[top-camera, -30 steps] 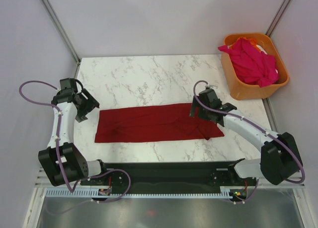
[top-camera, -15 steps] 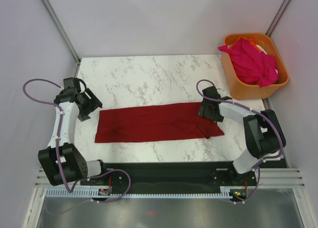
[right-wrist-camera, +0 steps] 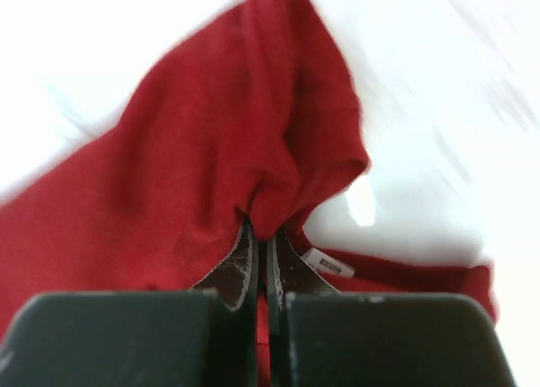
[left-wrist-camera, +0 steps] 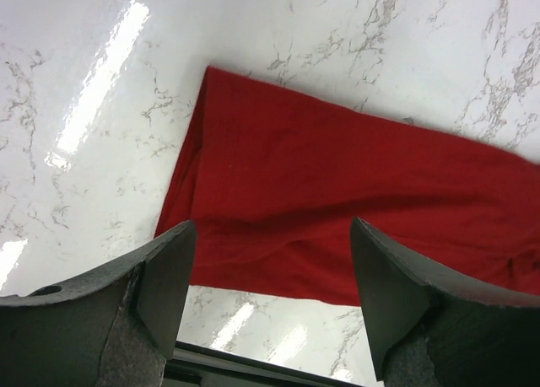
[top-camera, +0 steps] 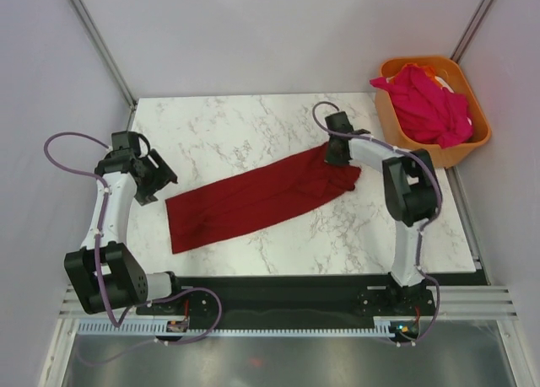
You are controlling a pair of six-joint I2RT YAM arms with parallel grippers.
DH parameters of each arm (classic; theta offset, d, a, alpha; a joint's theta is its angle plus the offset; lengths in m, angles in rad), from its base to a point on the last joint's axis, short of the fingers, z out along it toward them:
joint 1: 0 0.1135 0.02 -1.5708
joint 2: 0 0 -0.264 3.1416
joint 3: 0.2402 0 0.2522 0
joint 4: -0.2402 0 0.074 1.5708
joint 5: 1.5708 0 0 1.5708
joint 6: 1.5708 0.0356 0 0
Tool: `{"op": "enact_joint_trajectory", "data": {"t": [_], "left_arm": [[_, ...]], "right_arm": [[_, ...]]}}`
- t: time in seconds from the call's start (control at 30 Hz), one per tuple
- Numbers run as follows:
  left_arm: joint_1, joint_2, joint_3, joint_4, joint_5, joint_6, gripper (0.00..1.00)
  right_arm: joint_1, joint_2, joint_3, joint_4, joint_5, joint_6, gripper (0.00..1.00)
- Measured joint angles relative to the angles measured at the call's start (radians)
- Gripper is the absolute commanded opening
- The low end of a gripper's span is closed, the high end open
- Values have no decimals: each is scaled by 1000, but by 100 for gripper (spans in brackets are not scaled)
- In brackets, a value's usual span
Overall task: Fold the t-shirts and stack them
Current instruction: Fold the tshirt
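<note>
The dark crimson t-shirt (top-camera: 257, 197) lies folded into a long band, slanting from the front left to the back right of the marble table (top-camera: 228, 126). My right gripper (top-camera: 335, 153) is shut on the shirt's right end (right-wrist-camera: 253, 151), which bunches up between the jaws, with the white neck label (right-wrist-camera: 329, 264) just beside them. My left gripper (top-camera: 156, 178) is open and empty, hovering just left of the shirt's left end (left-wrist-camera: 337, 193). The magenta pink t-shirt (top-camera: 426, 104) lies heaped in the orange tub (top-camera: 403, 155).
The orange tub stands on the table's back right corner. Grey walls close the cell at the back and sides. A black rail (top-camera: 278, 290) runs along the table's near edge.
My right gripper has dragged the crimson shirt's right end back and to the left, so the band now slants. My left gripper has shifted slightly right and stays open.
</note>
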Motion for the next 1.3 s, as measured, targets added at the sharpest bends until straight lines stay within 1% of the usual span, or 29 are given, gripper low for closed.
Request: {"op": "enact_joint_trajectory", "data": {"t": [0.07,0.1,0.13,0.17,0.2,0.23,0.3,0.33,0.37,0.4,0.47,0.57,0.67,0.73,0.8,0.9,1.0,1.1,1.17,1.3], "left_arm": [[-1,7,0,0,1,0,80],[-1,12,0,0,2,0,80],[-2,17,0,0,2,0,80],[-2,23,0,0,2,0,80],[-2,27,-1,0,3,0,80],[-2,30,-1,1,3,0,80],[-2,32,-1,2,2,0,80],[-2,32,-2,1,1,0,80],[-3,32,-2,2,1,0,80],[-3,32,-2,2,0,0,80],[-5,32,-2,2,0,0,80],[-11,32,-2,3,0,0,80],[-15,31,-2,3,0,0,80],[-17,27,-2,4,0,0,80],[-18,21,-3,4,0,0,80],[-19,12,-4,4,0,0,80],[-19,0,-4,4,0,0,80],[-22,-13,-4,5,-2,0,80],[-24,-19,-4,5,-2,0,80],[-26,-29,-6,6,-3,0,80]], "right_arm": [[7,146,204,22,-44,-29,0],[16,243,353,-4,-68,-45,0],[25,343,508,4,-103,-56,7],[38,444,663,17,-137,-66,34],[51,549,837,22,-175,-70,97],[64,650,1006,48,-222,-71,98],[87,767,1199,120,-288,-66,98],[98,784,1226,163,-309,-59,98],[107,772,1205,195,-325,-51,98],[118,737,1147,231,-333,-45,98],[130,631,980,294,-327,-42,98],[129,416,688,337,-290,-27,98],[123,179,417,369,-285,23,98],[126,57,287,378,-300,66,98],[153,-31,168,431,-346,124,95],[234,-64,31,512,-424,220,92],[325,-34,-59,518,-472,293,91],[387,-6,-86,475,-481,343,88],[404,-1,-88,467,-481,367,85],[428,5,-88,465,-476,410,83]]}}
